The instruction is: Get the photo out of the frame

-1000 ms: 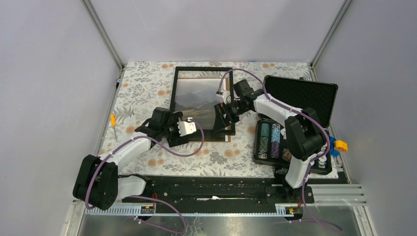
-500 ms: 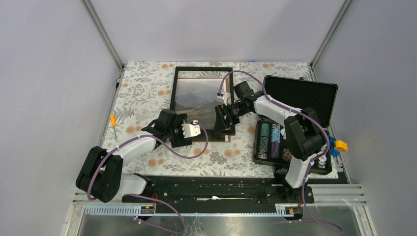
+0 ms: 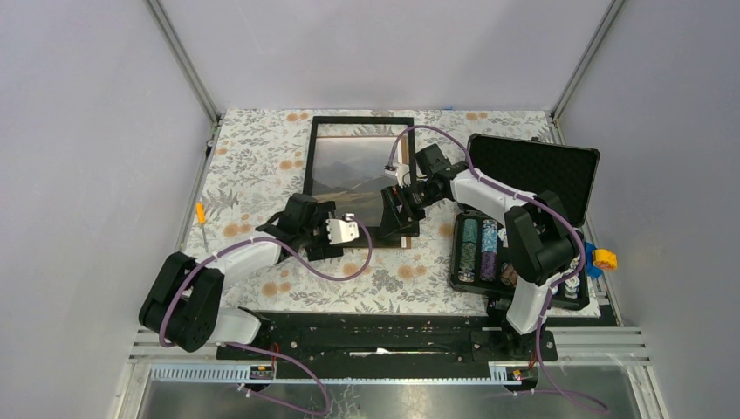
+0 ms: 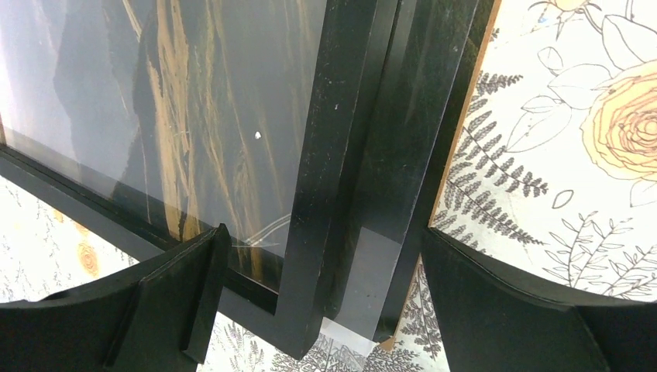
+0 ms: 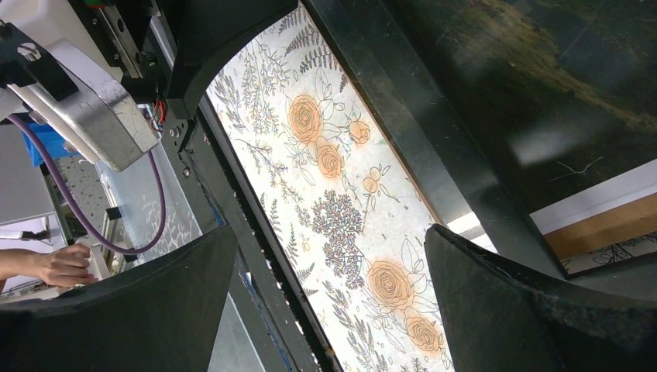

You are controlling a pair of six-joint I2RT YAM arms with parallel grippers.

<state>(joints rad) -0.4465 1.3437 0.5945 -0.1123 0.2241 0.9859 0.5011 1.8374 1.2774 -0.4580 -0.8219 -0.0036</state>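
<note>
The frame [image 3: 311, 166] lies flat on the flowered cloth, thin and black, with the photo [image 3: 347, 170] of grey mountains showing under its glass. My left gripper [image 3: 326, 232] is open at the frame's near edge. In the left wrist view the frame's corner [image 4: 306, 310] lies between the fingers [image 4: 159, 298], with the photo [image 4: 155, 108] behind glass and a brown backing edge [image 4: 466, 124] beside it. My right gripper [image 3: 400, 214] hovers open over the near right corner. The right wrist view has only cloth between its fingers [image 5: 519, 310], with the frame bar [image 5: 403, 132] to the right.
An open black case [image 3: 532, 170] with rows of poker chips [image 3: 480, 249] stands right of the frame. An orange-handled screwdriver [image 3: 202, 218] lies at the cloth's left edge. A yellow and blue object [image 3: 602, 259] sits at the far right. Grey walls enclose the table.
My left gripper has slid right along the frame's near edge and closer to its corner. The right gripper has shifted only slightly. Both stay open.
</note>
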